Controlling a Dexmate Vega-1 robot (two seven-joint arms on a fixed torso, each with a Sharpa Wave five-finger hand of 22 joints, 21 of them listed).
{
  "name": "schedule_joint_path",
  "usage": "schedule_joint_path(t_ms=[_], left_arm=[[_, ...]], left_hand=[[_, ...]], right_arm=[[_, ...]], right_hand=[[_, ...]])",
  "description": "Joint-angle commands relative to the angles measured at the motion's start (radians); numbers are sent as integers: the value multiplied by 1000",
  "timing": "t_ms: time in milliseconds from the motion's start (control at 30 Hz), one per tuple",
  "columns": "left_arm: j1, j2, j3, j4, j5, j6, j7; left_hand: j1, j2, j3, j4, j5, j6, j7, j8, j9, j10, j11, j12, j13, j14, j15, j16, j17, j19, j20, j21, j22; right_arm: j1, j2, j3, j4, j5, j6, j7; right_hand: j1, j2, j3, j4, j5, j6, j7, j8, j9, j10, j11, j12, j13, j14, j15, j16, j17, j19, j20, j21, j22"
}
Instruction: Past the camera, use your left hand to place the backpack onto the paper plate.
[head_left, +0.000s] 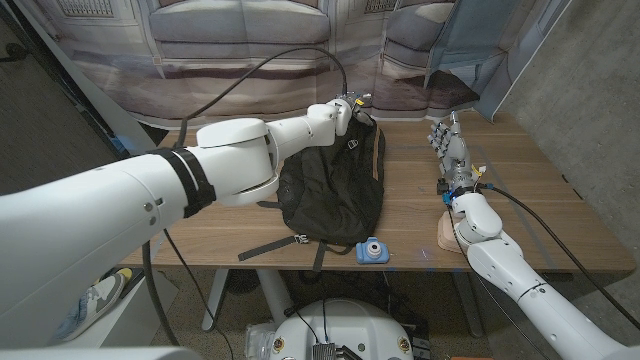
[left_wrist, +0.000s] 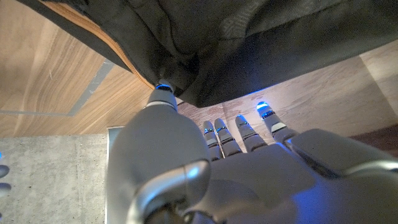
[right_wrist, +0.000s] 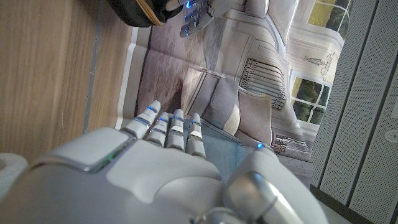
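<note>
Black backpack (head_left: 335, 185) lies on the wooden table (head_left: 540, 210), left hand (head_left: 345, 108) at its far top edge.
Its fingers (left_wrist: 245, 132) are spread against the fabric; they are not gripping it. Right hand (head_left: 452, 150) stands well apart to the side, fingers forward, empty. Blue toy camera (head_left: 371, 249) sits by the backpack's near end.

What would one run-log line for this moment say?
left hand: at backpack top | right hand: open, level | camera: near edge

Left robot hand (head_left: 344, 108) reaching far forward, fingers extended; right robot hand (head_left: 452, 148) level, fingers apart.
</note>
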Motion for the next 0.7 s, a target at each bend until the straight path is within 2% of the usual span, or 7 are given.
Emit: schedule_joint_path(t_ms=[33, 133, 267, 700], left_arm=[[-12, 0, 7, 0, -30, 1, -61], [-11, -2, 20, 0, -34, 1, -59], [-14, 9, 14, 0, -33, -43, -65], [-3, 25, 8, 0, -15, -89, 26]], left_hand=[[-32, -7, -17, 16, 14, -15, 0, -9, 2, -15, 0, 5, -7, -19, 8, 3, -6, -24, -1, -14, 3], [-43, -10, -23, 22, 20, -19, 0, -12, 2, -24, -1, 4, -10, -22, 9, 4, -8, -35, -3, -22, 3], [-50, -12, -27, 25, 24, -19, 1, -12, 2, -26, -1, 5, -13, -26, 9, 4, -10, -37, -4, -25, 3], [-66, -16, -36, 33, 37, -17, 0, -13, 1, -30, 0, 8, -20, -35, 13, 6, -16, -40, 0, -33, 4]], right_arm=[[13, 4, -7, 13, 2, -2, 6], [14, 5, -9, 14, 3, -2, 8], [15, 4, -9, 14, 5, -3, 9], [18, 2, -12, 11, 3, -6, 9]], right_hand=[[6, 0, -4, 1, -3, 4, -3, 0, 6, 11, 0, -2, 2, 10, 0, -5, 5, 6, -1, -2, 2], [6, 0, -4, 1, -3, 4, -3, 0, 6, 11, 0, -2, 2, 10, 0, -5, 5, 7, -1, -2, 2], [6, 0, -5, 1, -3, 4, -1, 0, 6, 10, -2, -3, 2, 9, 1, -5, 5, 7, -1, -2, 2], [7, 1, -6, 0, -3, 5, 0, 0, 6, 11, -1, -3, 2, 10, 0, -5, 5, 7, -1, -2, 2]])
